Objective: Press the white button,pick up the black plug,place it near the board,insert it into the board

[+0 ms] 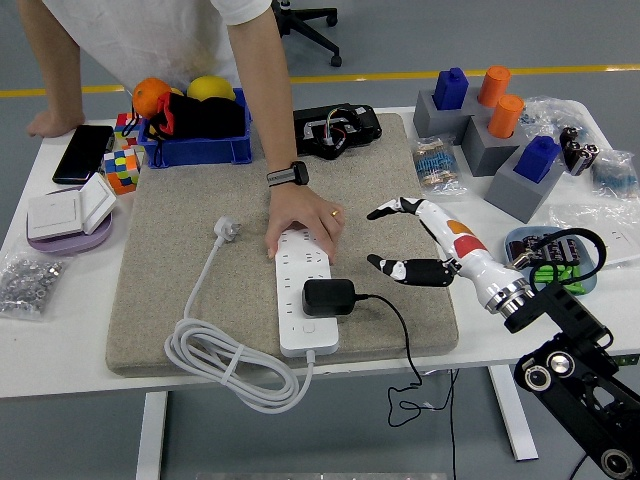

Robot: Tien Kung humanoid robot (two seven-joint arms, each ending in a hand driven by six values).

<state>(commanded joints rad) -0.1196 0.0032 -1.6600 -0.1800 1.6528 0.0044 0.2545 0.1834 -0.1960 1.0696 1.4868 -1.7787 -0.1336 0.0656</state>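
The white power strip (306,300) lies on the grey mat, its white cable (215,350) coiled at the front left. The black plug (329,297) sits on the strip's near half, its black cord trailing right and over the table edge. My right hand (385,240) hovers over the mat to the right of the strip, clear of the plug, with fingers spread and holding nothing. A person's hand (303,220) presses on the strip's far end. The white button is on the strip's near end. The left arm is out of sight.
A grey mat (170,270) covers the table middle. Blue bin with fruit (195,125), Rubik's cubes (122,165), a phone and a wall switch (65,212) at left. Black case (335,128) at back. Grey blocks with coloured pegs (495,125) and a blue dish (550,262) at right.
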